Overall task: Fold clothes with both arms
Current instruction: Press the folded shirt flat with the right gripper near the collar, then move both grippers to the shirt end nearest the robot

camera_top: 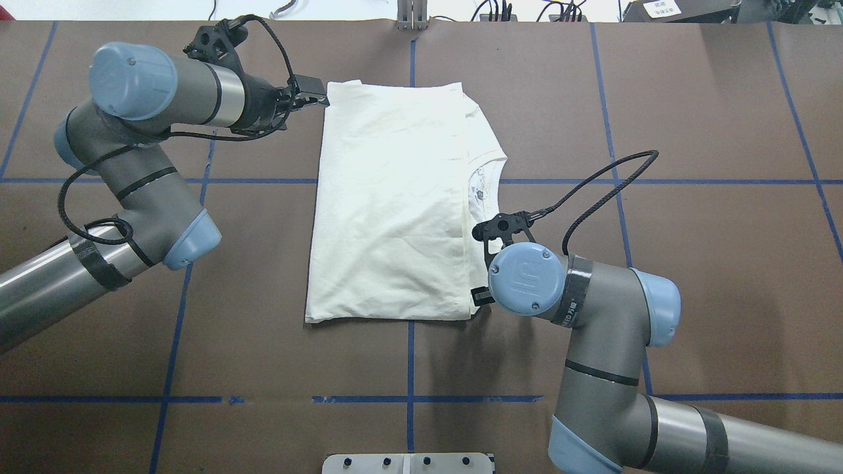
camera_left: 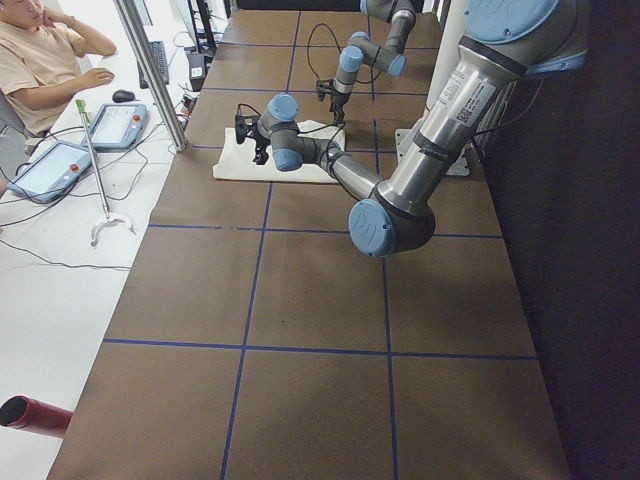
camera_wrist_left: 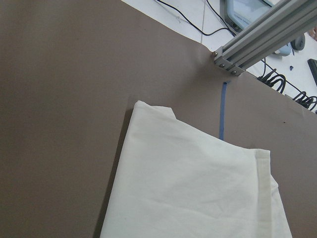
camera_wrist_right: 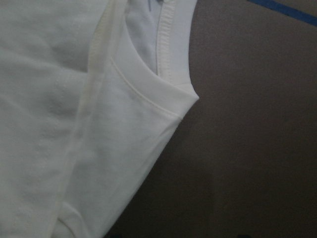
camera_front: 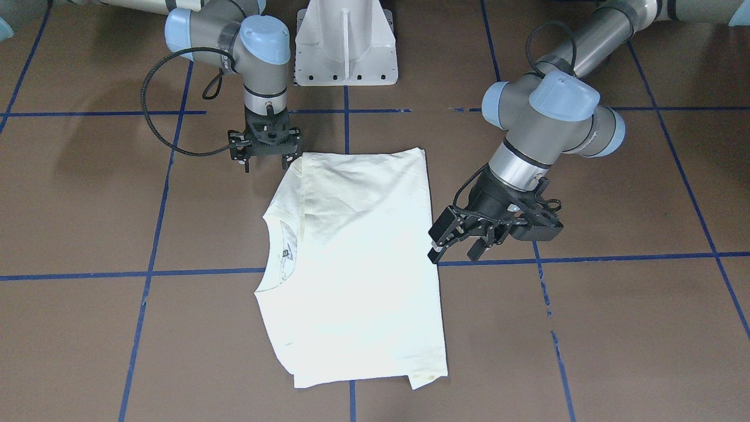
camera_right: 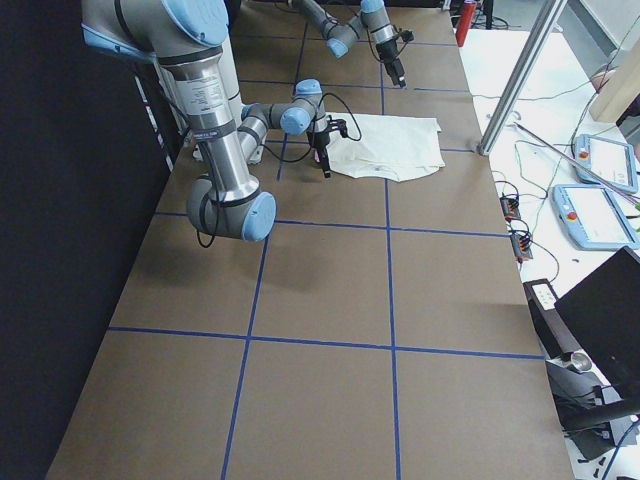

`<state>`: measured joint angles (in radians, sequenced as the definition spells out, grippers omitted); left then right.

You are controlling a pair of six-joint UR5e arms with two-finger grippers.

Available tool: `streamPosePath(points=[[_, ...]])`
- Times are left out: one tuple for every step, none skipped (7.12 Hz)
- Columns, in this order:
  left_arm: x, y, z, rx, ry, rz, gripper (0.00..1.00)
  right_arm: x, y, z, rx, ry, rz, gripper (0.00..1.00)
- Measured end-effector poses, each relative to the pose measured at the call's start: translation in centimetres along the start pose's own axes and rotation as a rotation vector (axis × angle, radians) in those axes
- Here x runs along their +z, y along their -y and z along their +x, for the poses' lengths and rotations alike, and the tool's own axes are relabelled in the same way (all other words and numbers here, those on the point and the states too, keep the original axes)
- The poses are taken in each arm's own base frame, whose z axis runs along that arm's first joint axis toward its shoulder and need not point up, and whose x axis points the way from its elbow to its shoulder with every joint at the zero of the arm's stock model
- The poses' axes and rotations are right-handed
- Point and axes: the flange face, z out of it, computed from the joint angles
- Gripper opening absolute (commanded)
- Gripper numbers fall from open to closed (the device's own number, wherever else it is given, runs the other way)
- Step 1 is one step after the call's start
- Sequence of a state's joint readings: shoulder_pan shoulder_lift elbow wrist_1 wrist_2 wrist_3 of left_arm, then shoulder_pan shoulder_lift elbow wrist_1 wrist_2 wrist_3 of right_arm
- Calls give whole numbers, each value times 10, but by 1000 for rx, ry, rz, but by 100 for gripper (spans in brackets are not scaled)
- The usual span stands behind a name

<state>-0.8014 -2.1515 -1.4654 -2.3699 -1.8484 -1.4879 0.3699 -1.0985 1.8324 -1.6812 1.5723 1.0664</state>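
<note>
The cream-white T-shirt (camera_front: 357, 258) lies folded into a long rectangle in the middle of the table (camera_top: 388, 210), print hidden, neckline facing the robot's right. My left gripper (camera_front: 457, 251) is open and empty, raised just off the shirt's far left edge (camera_top: 315, 100). Its wrist view shows the shirt's corner (camera_wrist_left: 198, 188) below. My right gripper (camera_front: 266, 161) is open and empty, beside the shirt's near right corner; in the overhead view its wrist hides it. Its wrist view shows the shoulder and collar (camera_wrist_right: 59, 99) close beneath.
The white pedestal base (camera_front: 344, 41) stands at the robot's edge of the brown table, which is marked with blue tape lines (camera_top: 408, 181). An aluminium post (camera_wrist_left: 262, 34) stands at the far edge. An operator (camera_left: 40, 60) sits beyond it with tablets.
</note>
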Motion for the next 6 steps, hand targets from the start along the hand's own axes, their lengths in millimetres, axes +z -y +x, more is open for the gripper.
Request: streamPosePath(points=[[-2,0,1,1,-4,1,99,-7,1,-3,33,13,9,84],[-4,0,1,0,-5,1,99,-16,5,-12,131,37,22,84],[-4,-1,0,-1,-5,1,99,-25,9,-21,284,90,40,84],[-4,-1,-1,-1,-3,1,99,-24,12,-27,461,171,57,84],[-4,-1,-2,0,-2,1,99,-12,11,-32,624,230,63,83],[-4,-1,-2,-1,-1,1,99,-1,8,-36,752,259,66,81]])
